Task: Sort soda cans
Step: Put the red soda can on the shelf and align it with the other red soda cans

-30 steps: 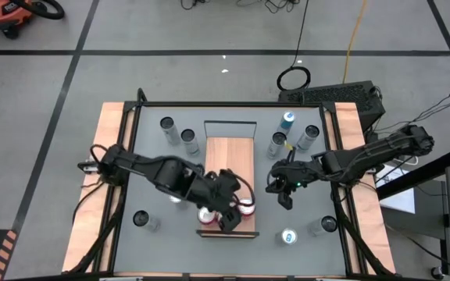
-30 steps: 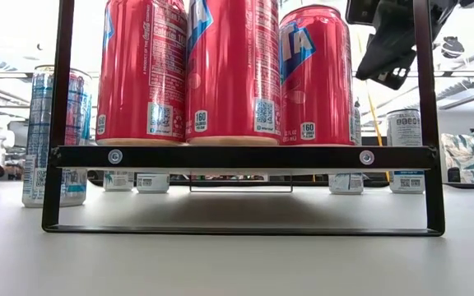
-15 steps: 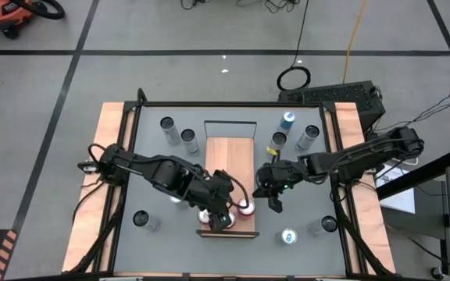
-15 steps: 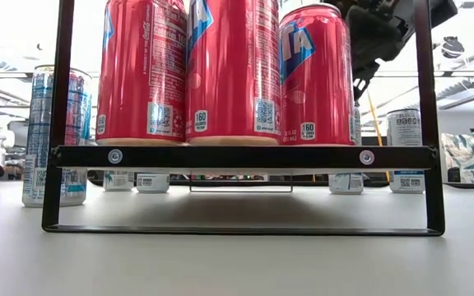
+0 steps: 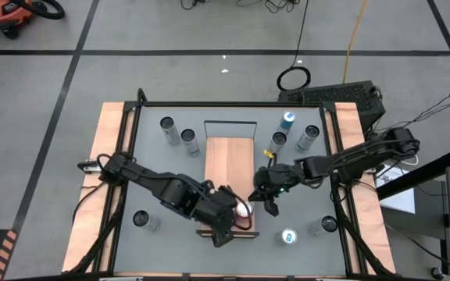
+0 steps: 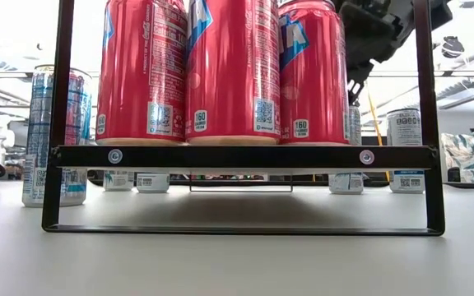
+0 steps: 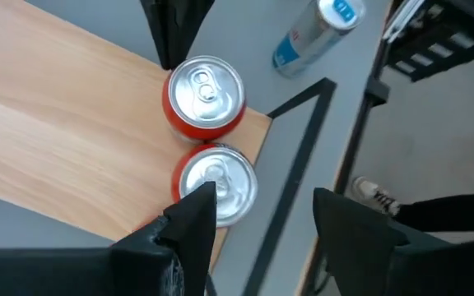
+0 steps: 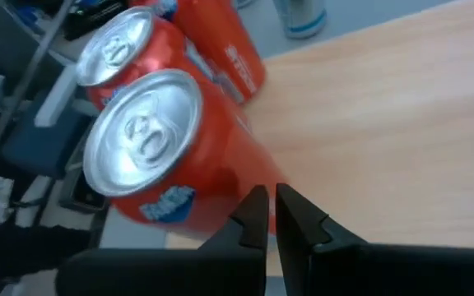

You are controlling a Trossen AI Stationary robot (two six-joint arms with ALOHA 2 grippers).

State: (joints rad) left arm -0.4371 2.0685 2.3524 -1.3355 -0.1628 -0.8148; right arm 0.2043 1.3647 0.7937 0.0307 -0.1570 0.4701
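Note:
Three red soda cans point(image 6: 233, 70) stand upright in a row on the near end of a wooden shelf point(image 5: 229, 156) in a black frame. My right gripper point(image 5: 266, 204) is shut, beside the rightmost red can point(image 8: 151, 152), on its right. My left gripper point(image 7: 262, 222) is open above the shelf's near edge, over the red cans point(image 7: 206, 90), touching nothing that I can see. Silver-grey cans point(image 5: 187, 136) and slim blue cans point(image 5: 288, 119) stand on the grey table around the shelf. My right gripper has its shut fingertips point(image 8: 257, 201) against the side wall point(image 8: 237, 185) of the rightmost red can. The fingers slant down from the table's right. The can stands upright on the shelf, close to the can beside it.
The black frame's uprights point(image 6: 422, 99) flank the shelf. Silver-grey cans stand at the far left point(image 5: 167, 123), far right point(image 5: 311, 134), near left point(image 5: 141, 218) and near right point(image 5: 326, 225). A blue can point(image 5: 289, 236) stands near the front, right of the shelf.
My right gripper has moved toward the table's left and down to the rightmost red can, which has shifted slightly left toward its neighbours and turned a little. My left gripper has drawn back toward the table's near edge.

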